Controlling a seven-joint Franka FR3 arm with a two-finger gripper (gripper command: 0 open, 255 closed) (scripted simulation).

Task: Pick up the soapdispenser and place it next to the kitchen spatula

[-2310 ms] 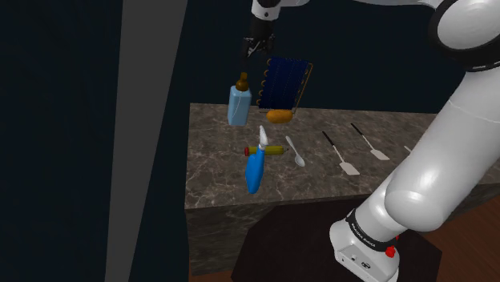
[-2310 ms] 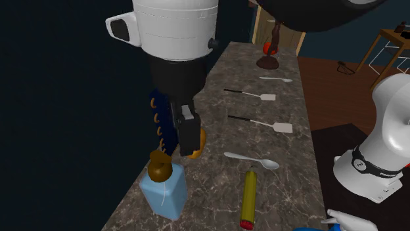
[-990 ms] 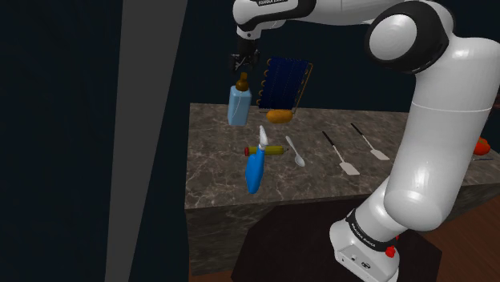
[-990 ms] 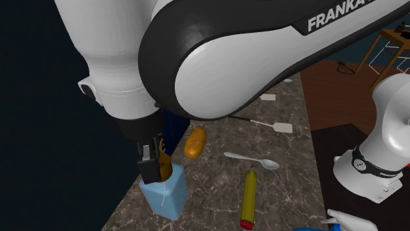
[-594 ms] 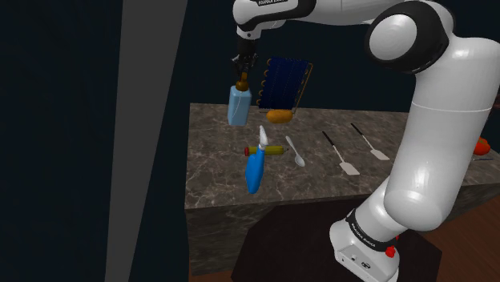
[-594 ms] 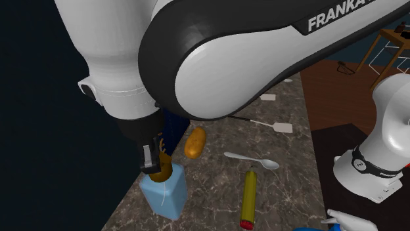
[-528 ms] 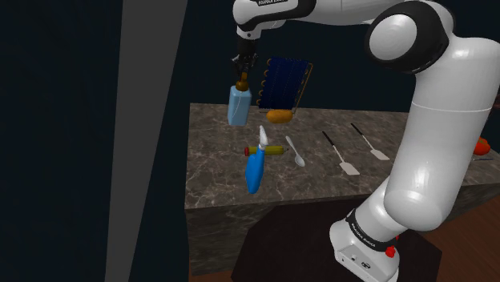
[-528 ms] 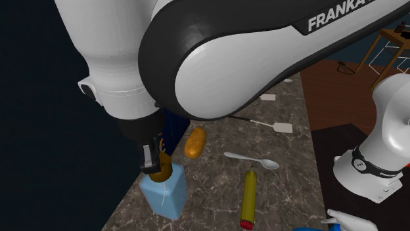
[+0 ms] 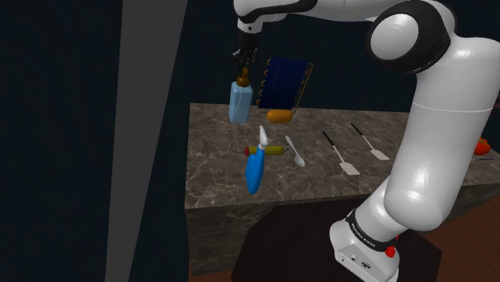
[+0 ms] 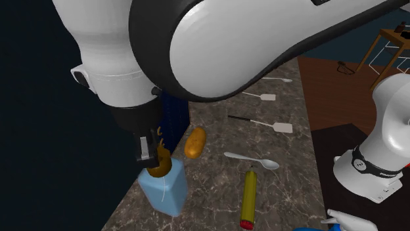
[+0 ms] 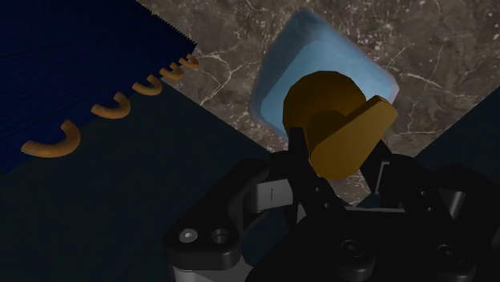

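Lifted slightly, soap dispenser (image 9: 240, 104) hangs near-upright, pump (image 11: 336, 120) topmost, jaws clamped on that pump

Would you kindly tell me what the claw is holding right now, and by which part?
The light-blue soap dispenser, clasped at its brown pump top.

Soap dispenser (image 10: 164, 190): neck hidden by gripper (image 10: 154, 156). Spray bottle (image 10: 341, 218) cut by picture's bottom edge. Blue rack (image 10: 173, 121) mostly behind arm. Red thing (image 9: 481, 146) partly behind arm.

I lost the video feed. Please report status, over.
Hand shut on soap dispenser pump. Blue rack close beside. Spoon lies between it and spatulas.
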